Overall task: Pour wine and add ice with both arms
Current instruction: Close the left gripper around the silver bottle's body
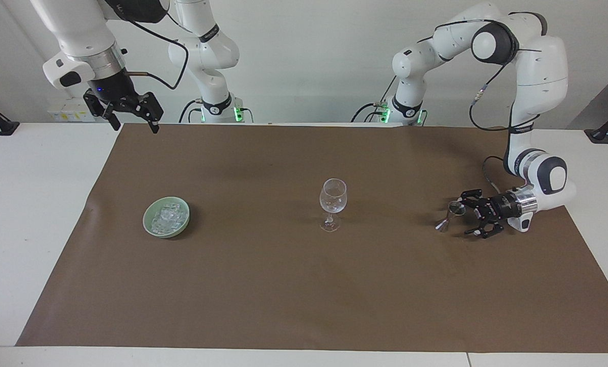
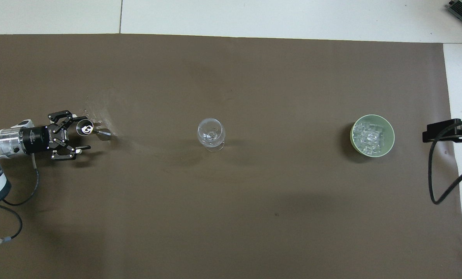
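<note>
Two grippers gape empty: the left gripper (image 1: 468,216) at the jigger's (image 1: 450,214) three o'clock, the right gripper (image 1: 133,121) waiting aloft.

A robotics laboratory: two white robot arms (image 1: 533,61) are bolted at the edge of a white table (image 1: 28,204) covered by a sheet of brown paper (image 1: 304,285), against a bare pale wall (image 1: 309,51). Loose black cables (image 2: 442,170) trail from the machines, and green indicator lights (image 1: 238,111) glow at their bases.
</note>
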You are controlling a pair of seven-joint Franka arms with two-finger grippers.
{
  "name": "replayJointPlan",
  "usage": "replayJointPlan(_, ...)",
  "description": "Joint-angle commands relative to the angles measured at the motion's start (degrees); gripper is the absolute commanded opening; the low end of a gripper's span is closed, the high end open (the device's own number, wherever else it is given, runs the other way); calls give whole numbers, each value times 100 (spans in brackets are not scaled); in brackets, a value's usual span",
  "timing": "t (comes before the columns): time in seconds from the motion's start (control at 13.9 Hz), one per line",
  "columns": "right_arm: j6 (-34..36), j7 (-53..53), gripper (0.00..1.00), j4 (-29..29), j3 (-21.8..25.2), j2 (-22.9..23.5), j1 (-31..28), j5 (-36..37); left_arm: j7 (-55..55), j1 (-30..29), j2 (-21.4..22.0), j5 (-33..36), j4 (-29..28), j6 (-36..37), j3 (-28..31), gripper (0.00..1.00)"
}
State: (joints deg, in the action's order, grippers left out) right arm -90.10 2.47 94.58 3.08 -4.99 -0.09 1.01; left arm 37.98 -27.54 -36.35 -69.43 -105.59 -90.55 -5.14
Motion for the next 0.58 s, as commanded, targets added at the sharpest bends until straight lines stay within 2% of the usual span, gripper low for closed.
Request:
replayJointPlan(0.0,54,-106,100,69,-18,-98,-35,-74,-353,3,-153,-141,82,-68,-75,100)
replayJointPlan(0.51,54,-106,100,69,-18,-98,-35,-74,-353,109,-145,-202,47,11,-75,100)
